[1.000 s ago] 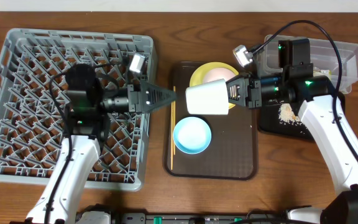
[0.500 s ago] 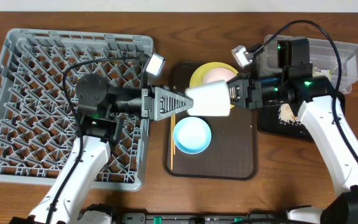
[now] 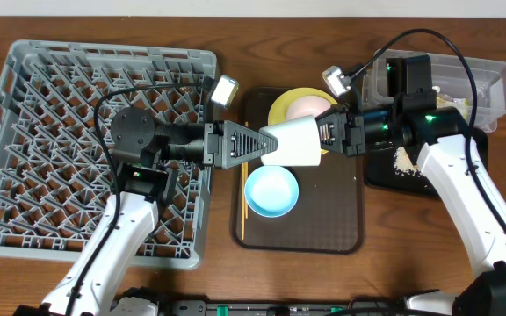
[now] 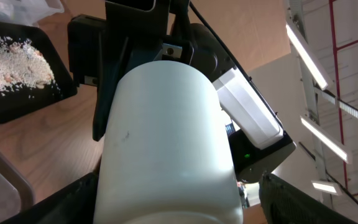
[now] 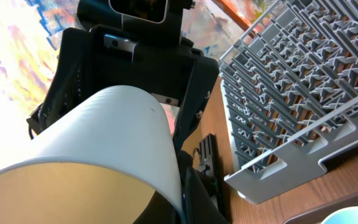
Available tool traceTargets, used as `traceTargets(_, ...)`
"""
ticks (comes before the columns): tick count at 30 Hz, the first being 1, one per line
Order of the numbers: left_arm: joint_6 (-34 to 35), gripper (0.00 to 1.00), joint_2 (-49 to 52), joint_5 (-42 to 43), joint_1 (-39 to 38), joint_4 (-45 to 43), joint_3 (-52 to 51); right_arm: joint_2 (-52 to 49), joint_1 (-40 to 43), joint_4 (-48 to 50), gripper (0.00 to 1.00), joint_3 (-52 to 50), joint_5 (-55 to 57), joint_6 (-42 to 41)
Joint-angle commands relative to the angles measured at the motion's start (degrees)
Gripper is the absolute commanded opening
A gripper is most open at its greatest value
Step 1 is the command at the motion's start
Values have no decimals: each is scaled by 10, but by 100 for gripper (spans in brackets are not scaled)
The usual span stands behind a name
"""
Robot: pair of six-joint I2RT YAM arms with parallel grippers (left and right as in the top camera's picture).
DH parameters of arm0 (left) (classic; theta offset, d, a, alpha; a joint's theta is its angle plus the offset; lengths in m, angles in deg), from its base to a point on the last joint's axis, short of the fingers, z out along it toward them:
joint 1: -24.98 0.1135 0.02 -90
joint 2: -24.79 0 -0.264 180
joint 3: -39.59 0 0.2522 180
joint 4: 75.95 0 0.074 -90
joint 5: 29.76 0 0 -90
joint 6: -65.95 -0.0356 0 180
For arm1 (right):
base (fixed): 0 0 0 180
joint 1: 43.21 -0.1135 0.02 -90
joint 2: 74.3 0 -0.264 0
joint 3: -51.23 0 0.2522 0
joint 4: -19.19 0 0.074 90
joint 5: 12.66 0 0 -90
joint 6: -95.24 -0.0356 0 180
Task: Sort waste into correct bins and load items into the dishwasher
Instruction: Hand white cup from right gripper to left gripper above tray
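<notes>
Fingers of the right gripper [image 3: 325, 138] are closed on the rim of the cup [image 3: 290, 142]. The cup is carried on its side in the air, clear of the surface [image 3: 385, 263], above the rear half of the brown tray [image 3: 323, 224]. Its base points toward the left edge of the surface and its mouth toward the right gripper. The right wrist view shows the pale interior of the mouth close to the lens.

Fingers of the left gripper [image 3: 260, 145] are spread wide, one on each side of the base end of the cup. In the left wrist view a gap shows between the cup wall and one finger. Contact on the other side cannot be judged.

- **Brown tray:** middle of the surface. The yellow plate [image 3: 279, 105] lies at its rear with the white bowl [image 3: 309, 107] resting in it, partly hidden by the cup. The blue bowl [image 3: 271, 190] stands upright near the centre, and the chopsticks [image 3: 243, 197] lie along the left rim.
- **Rack [image 3: 60, 96]:** left part of the surface, just beside the brown tray. The left arm [image 3: 130, 145] reaches across its right side.
- **Black tray [image 3: 392, 178]:** toward the right edge, just beside the brown tray, with crumbs [image 3: 404, 158] scattered in it. It is partly covered by the right arm [image 3: 451, 167].
- **Tub [image 3: 468, 75]:** near the rear right corner, behind the black tray; contents not legible.
</notes>
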Motion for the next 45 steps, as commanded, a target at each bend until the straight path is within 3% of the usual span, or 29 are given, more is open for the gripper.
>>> traceTargets(1,1,81,-4,-4,-1,-8,6,-1,-3,2,1,3,11,8)
traceTargets(22,-9,82,-4,-36,-1,-7,4,-1,-5,21,1,3,7,5)
traceTargets(37,-12,82,-3,-35,-2,-7,1,-1,-27,137,1,3,6,-90)
traceTargets(45,-13,82,-3,-36,-10,-7,1,-1,-31,145,2,3,14,-94)
